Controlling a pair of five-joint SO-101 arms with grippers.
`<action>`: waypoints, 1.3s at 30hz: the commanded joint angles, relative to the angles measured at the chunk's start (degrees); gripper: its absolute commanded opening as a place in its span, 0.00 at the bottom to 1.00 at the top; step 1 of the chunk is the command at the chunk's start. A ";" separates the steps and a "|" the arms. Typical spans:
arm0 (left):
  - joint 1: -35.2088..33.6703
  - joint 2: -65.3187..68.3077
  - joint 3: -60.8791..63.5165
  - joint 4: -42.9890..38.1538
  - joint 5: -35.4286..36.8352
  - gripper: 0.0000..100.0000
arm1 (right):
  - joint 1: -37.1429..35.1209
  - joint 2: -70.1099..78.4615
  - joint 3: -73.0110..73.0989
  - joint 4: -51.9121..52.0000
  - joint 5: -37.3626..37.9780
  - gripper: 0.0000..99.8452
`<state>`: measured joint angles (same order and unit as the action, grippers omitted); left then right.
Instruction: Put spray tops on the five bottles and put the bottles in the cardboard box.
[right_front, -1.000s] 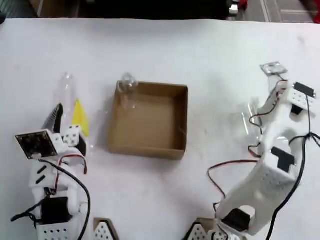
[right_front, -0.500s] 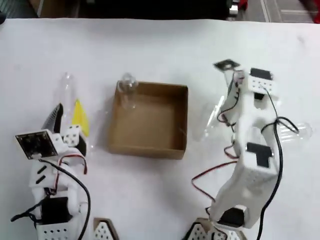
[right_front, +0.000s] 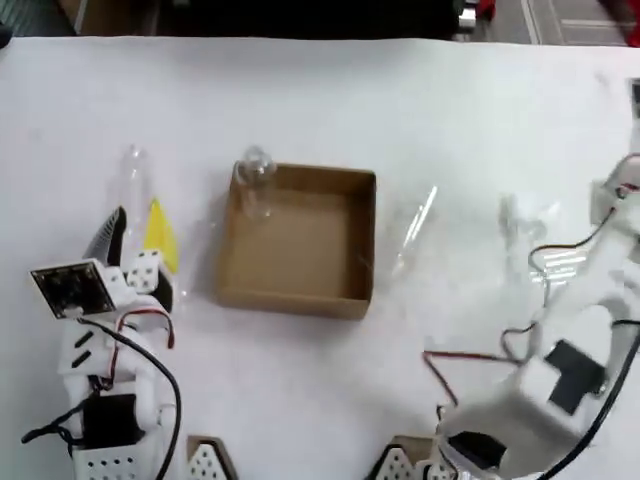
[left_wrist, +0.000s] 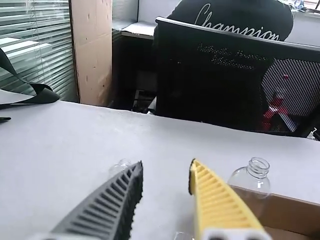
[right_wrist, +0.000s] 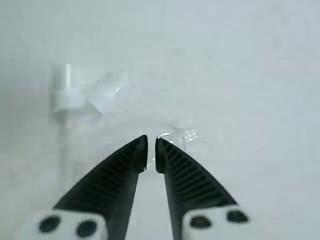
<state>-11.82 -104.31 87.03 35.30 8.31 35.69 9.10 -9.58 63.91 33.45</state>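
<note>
The cardboard box sits open at mid-table. A clear uncapped bottle stands at its far left corner, seen also as the bottle behind the box wall. Another clear bottle lies left of the box, beyond my left gripper. That left gripper is open, black and yellow fingers apart, holding nothing. A clear bottle lies just right of the box. My right gripper is shut just above the table, nothing visible between its tips, near a white spray top and clear plastic.
The right arm stretches to the table's right edge, with red and black wires looping beside it. More clear plastic lies on the table near that arm. White tabletop lies open behind the box.
The right arm swung left toward the box, then far to the right edge. A clear bottle shifted left and now lies beside the box. The left arm stayed still.
</note>
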 joint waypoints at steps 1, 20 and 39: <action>0.66 -0.40 -0.97 -1.41 -0.70 0.15 | 4.70 8.13 -6.07 -7.08 -0.26 0.02; 0.75 -0.40 -0.79 -1.58 -0.70 0.15 | 7.96 55.16 -65.32 25.27 -3.78 0.02; 0.75 -0.40 -0.79 -1.67 -0.70 0.15 | -5.05 43.30 -52.57 35.03 -7.21 0.02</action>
<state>-11.82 -104.31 87.03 35.30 7.96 32.09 60.88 -62.24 97.32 26.77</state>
